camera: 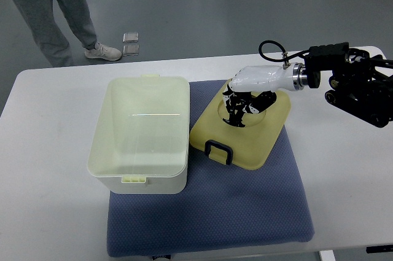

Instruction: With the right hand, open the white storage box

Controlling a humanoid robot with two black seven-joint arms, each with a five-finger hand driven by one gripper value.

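Observation:
The white storage box (142, 132) stands open on the left part of a blue mat (245, 212), its inside bare. Its pale yellow lid (258, 141) is held just above the mat just right of the box, with a black clasp (219, 150) at its near edge. My right hand (244, 106) reaches in from the right and sits on the lid's round middle recess. Its fingers (235, 112) curl down into the recess and hold the lid. My left arm is not in view.
The mat lies on a white table (55, 150). My right forearm and its black cable (344, 80) hang over the table's far right. A person's legs (55, 9) stand on the floor beyond the table's far left edge, near two small tiles (130, 43).

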